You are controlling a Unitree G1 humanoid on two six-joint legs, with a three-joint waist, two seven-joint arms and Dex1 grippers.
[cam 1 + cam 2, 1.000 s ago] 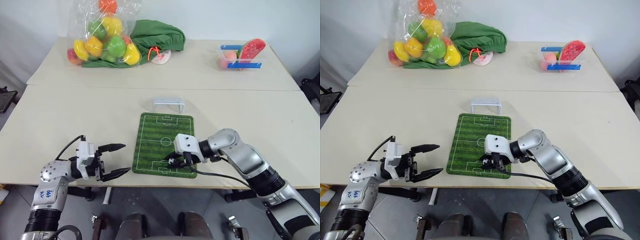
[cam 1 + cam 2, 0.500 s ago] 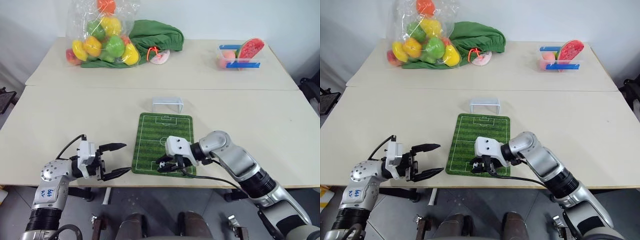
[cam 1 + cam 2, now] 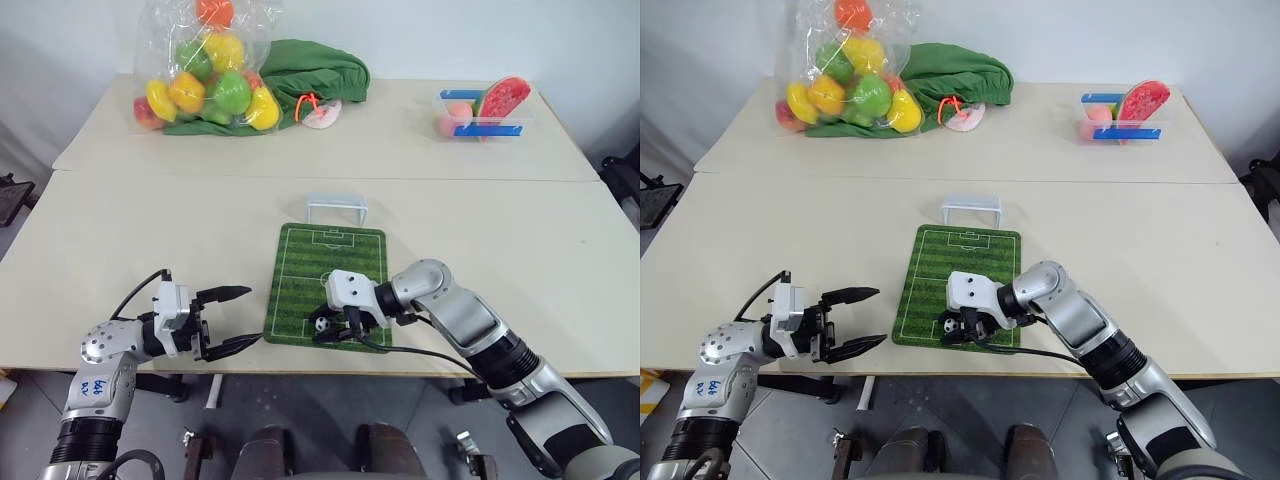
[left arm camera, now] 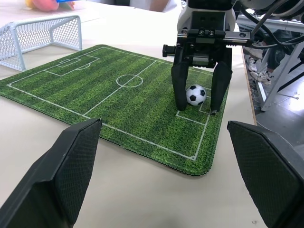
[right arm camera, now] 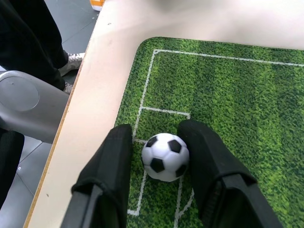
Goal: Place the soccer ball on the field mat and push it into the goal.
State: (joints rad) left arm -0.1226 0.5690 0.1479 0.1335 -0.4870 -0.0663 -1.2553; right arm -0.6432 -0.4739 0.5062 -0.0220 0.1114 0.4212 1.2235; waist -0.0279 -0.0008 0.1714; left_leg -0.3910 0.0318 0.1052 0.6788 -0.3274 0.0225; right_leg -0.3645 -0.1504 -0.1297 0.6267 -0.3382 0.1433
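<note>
Ball (image 4: 195,94) resting on the mat (image 3: 300,270), at the near end by the penalty box lines, far from the goal (image 3: 337,208), which stands just off the mat's far edge on the desk (image 3: 150,230). Right end effector (image 4: 195,103) straddling the ball, fingers (image 5: 114,161) parted with slim gaps either side, apparently releasing; tips down at the turf. Left end effector (image 3: 228,318) spread wide and empty, level, just beside the mat's near left corner.

Step in hand, by the look of it: letting go of the ball so that it sits still. To do it well: widen the fingers evenly so neither nudges the ball sideways; lift straight up, clear of the ball, before any sideways travel. Then come in behind the ball on the near side, line up with the goal mouth along the mat's centre line, and push gently and straight. A light ball on short turf likely to roll off line under a glancing touch, and the near edge sits close behind.

Count: one ball, one mat, one goal, two end effectors, two desks butted together. On the far desk, one bag of toy fruit (image 3: 205,75), one green cloth (image 3: 320,70), one clear box (image 3: 478,115) with a melon slice.
</note>
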